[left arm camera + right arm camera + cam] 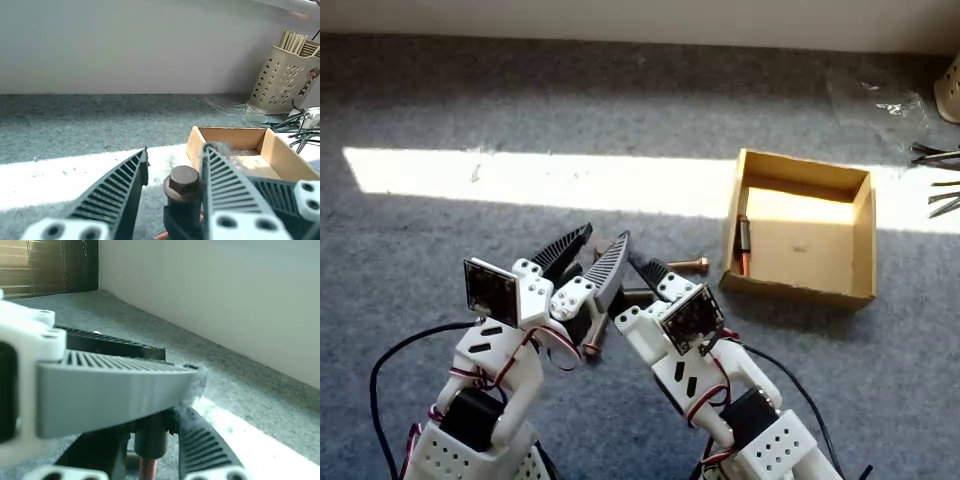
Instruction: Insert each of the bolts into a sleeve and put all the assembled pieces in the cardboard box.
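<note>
My left gripper (607,236) (176,150) is open, its black and grey fingers on either side of a copper bolt head (183,182). That bolt sits in a black sleeve (182,216) (150,436), and my right gripper (638,283) (150,426) is shut on the sleeve from the other side. The two grippers meet just left of the cardboard box (798,290) (226,131). One assembled piece (743,243) lies along the box's left wall. A loose bolt (688,265) rests on the carpet beside the box. Another copper bolt end (591,348) shows under the left wrist.
A beige utensil basket (282,80) (950,90) stands at the far right by the wall. Black tools or cables (935,155) lie right of the box, and clear plastic (870,100) lies behind it. Open grey carpet stretches to the left and back.
</note>
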`<state>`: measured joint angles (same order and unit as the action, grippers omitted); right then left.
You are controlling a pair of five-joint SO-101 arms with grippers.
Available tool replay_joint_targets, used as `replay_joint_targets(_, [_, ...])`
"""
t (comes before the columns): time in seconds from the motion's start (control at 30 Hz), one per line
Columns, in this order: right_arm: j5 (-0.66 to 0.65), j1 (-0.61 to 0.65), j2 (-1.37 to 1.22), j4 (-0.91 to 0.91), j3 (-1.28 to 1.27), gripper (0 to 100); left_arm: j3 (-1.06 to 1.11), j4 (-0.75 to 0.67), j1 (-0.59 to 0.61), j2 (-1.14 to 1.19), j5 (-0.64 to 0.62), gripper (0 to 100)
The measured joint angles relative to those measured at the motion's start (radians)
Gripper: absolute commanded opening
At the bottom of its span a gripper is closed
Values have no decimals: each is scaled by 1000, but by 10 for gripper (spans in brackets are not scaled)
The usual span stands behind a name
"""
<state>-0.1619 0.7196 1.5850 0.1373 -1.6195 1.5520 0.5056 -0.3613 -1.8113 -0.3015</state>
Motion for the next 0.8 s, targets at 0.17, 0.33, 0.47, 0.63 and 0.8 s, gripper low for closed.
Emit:
replay_joint_targets(0.17, [-2, -34, 2, 0, 0, 5, -20, 0, 57, 0, -2, 168])
replay_joint_targets(0.33, [0, -143, 2, 2, 0, 5, -43, 0, 175, 0, 2, 168])
replay_joint_targets(0.47, [0, -196, 2, 57, 0, 5, -51, 0, 226, 0, 2, 149])
replay_joint_targets(0.63, [0, -256, 2, 107, 0, 5, -52, 0, 227, 0, 2, 10])
replay_joint_targets(0.8, [0, -347, 2, 149, 0, 5, -46, 0, 235, -2, 2, 17])
